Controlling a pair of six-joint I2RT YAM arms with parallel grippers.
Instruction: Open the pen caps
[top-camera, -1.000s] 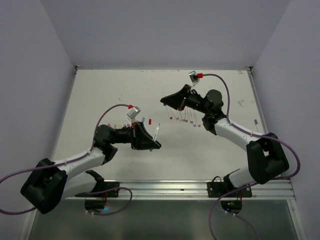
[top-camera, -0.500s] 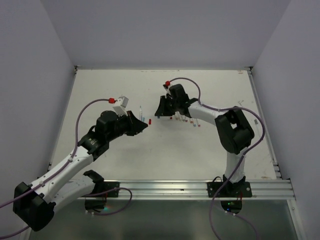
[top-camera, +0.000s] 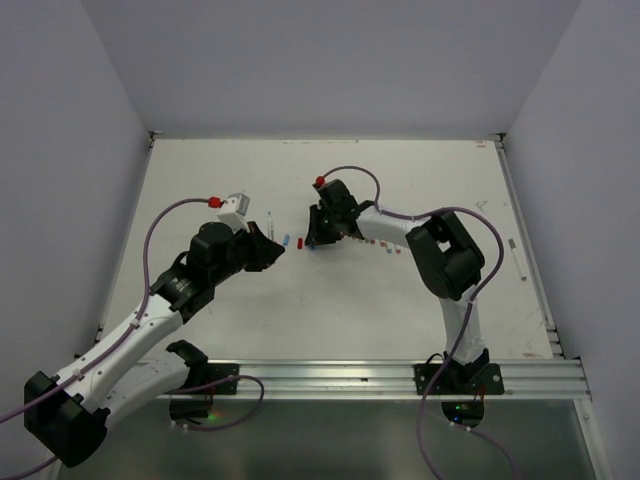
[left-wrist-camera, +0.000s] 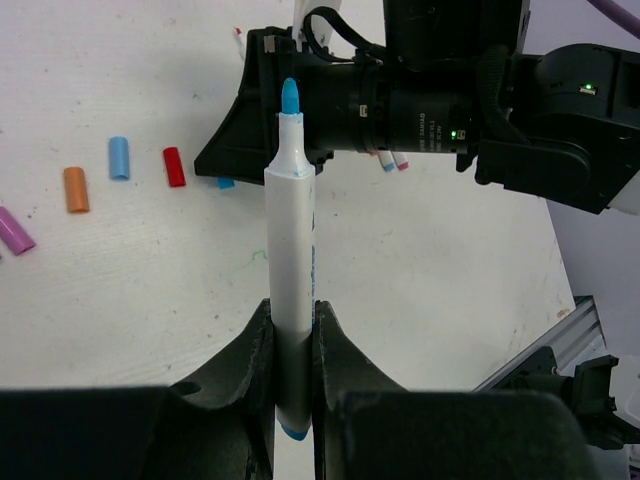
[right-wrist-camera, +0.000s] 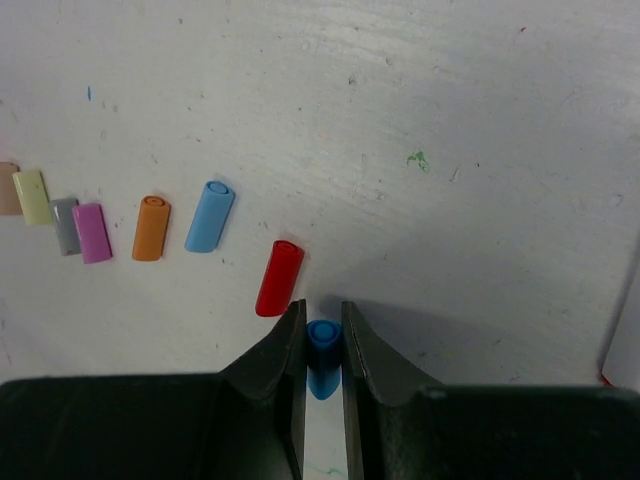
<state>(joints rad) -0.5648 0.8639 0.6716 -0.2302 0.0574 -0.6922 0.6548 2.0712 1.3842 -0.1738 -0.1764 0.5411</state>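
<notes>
The left gripper (left-wrist-camera: 293, 335) has its jaws closed tight on a white pen (left-wrist-camera: 290, 240), which is uncapped with its blue tip bare. The right gripper (right-wrist-camera: 323, 325) pinches a blue cap (right-wrist-camera: 322, 338) in nearly closed jaws, just beside a red cap (right-wrist-camera: 279, 277) lying on the table (right-wrist-camera: 450, 120). The blue cap perhaps touches the table.

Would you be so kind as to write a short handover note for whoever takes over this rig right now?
Left tool: shut on a white pen, its blue tip bare.
Right tool: shut on the blue cap, next to the red cap.
On the table: red cap, light blue cap, orange cap, and more in that row.
Done: the held pen is uncapped.
Left: put down cap and pen. The further pens lie by the right arm; too small to tell if they are capped.
</notes>
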